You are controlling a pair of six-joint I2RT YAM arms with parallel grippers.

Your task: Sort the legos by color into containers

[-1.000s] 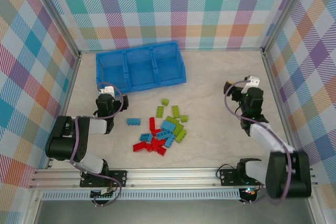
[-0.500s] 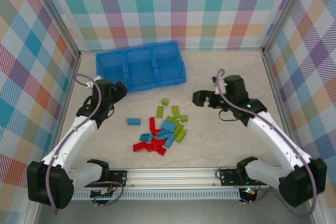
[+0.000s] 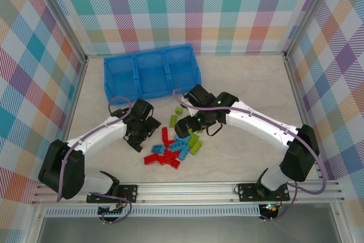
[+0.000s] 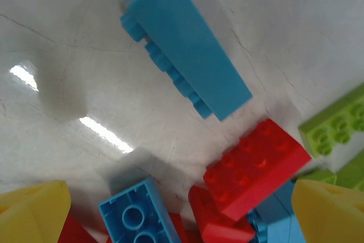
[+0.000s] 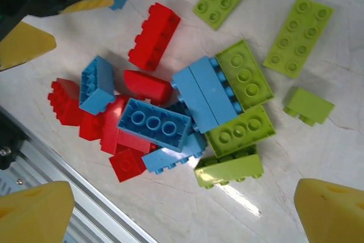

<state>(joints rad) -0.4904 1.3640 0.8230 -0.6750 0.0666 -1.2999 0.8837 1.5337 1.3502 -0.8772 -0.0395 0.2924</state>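
1. Legos lie in one mixed heap near the middle of the table, with red, light blue and lime green jumbled and partly stacked. I see none in the tray, so sorting looks barely begun.
2. The tray sits at the far side, well apart from the heap. Its three compartments stand side by side, presumably one per colour.
3. The left gripper hangs low at the heap's left edge, its jaws apart and holding nothing. This is probably because a long light blue brick lies there on its own, which makes it an easy first pick.
4. In the left wrist view that brick lies beyond the yellow fingertips, not between them. A red brick is nearer the gap.
5. The right gripper hovers over the heap's far side, its jaws spread wide and empty. This likely lets it choose among the lime green bricks.
6. In the right wrist view the heap sits between and ahead of the pads, with nothing touching them.
7. The two grippers are near each other, so I judge that they risk crowding one another.
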